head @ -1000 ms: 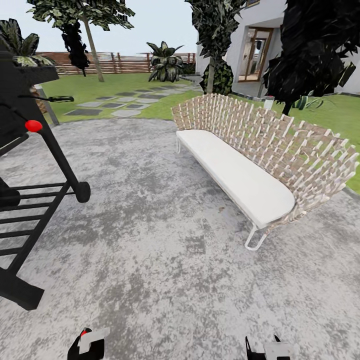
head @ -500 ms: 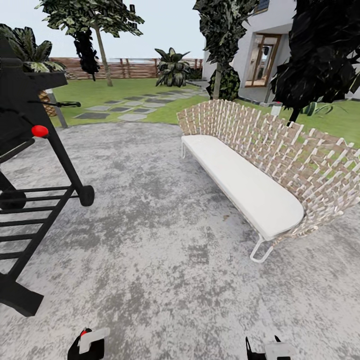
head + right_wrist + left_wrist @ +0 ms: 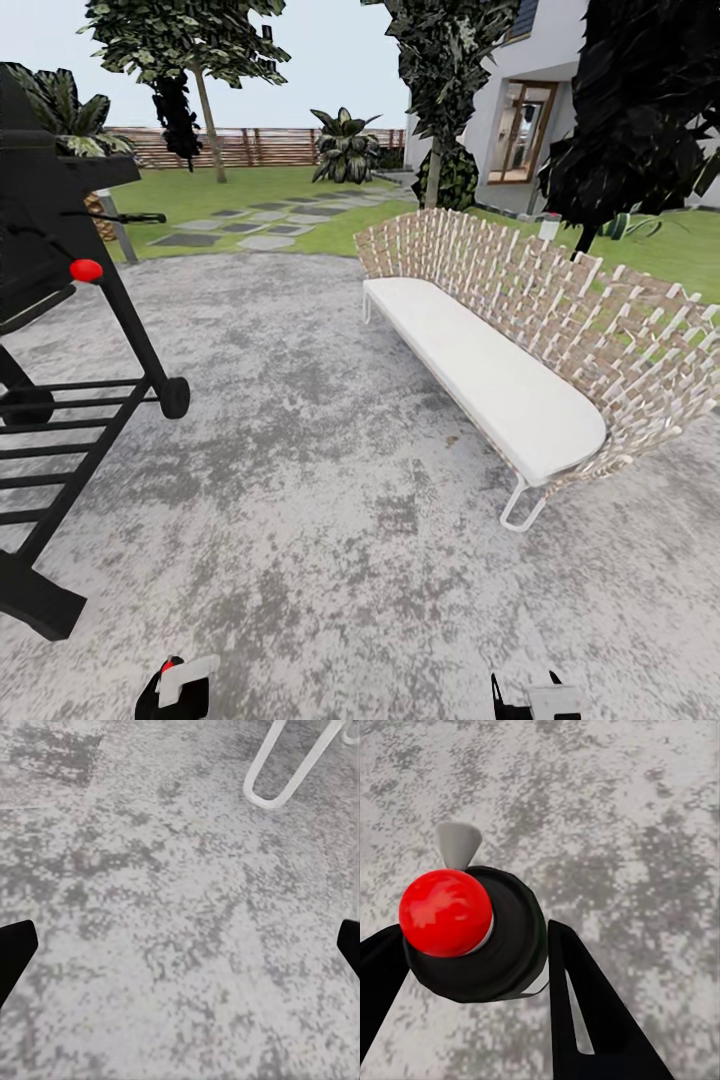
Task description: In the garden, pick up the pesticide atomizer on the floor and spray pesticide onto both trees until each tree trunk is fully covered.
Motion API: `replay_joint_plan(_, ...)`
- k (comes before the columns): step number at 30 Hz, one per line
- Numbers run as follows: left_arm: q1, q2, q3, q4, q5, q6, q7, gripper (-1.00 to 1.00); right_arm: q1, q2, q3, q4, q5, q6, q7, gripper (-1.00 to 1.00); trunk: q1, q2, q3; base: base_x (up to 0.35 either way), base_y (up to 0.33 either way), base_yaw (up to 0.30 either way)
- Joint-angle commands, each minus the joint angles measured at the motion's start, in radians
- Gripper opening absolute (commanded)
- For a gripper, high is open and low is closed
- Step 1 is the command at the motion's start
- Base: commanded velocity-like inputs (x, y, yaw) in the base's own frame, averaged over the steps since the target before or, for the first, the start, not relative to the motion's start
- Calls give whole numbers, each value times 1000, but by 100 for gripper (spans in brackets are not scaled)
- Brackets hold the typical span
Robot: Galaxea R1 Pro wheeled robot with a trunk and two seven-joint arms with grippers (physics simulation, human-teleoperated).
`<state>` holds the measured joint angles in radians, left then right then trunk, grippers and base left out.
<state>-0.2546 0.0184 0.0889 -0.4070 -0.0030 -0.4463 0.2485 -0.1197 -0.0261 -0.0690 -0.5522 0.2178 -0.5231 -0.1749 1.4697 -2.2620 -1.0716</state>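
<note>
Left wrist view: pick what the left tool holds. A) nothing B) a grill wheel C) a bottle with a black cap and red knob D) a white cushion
C: the left tool has its black fingers on either side of the pesticide atomizer, black-capped with a red knob.

One bench (image 3: pixel 480 370), one grill (image 3: pixel 60 380), one atomizer (image 3: pixel 472 934), perhaps three trees.

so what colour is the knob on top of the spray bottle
Bright red, on a black cap; the spray bottle shows best in the left wrist view.
</note>
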Motion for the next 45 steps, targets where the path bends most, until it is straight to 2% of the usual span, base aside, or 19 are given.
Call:
replay_joint_plan(1,0,0,0,0,0,0,0,-100,0,0,0,0,0,0,0,100,0,0,2,0,0,0)
replay_joint_plan(5,0,0,0,0,0,0,0,-100,0,0,0,0,0,0,0,100,0,0,8,0,0,0)
replay_joint_plan(22,0,0,0,0,0,0,0,-100,0,0,0,1,0,0,0,100,-65,119,87,0,0,0)
replay_joint_plan(38,1,-1,-1,0,-6,-2,1,-100,0,0,0,2,0,0,0,100,-65,119,111,0,0,0)
replay_joint_plan(45,2,0,1,0,-1,-2,0,-100,0,0,0,2,0,0,0,100,-38,70,100,0,0,0)
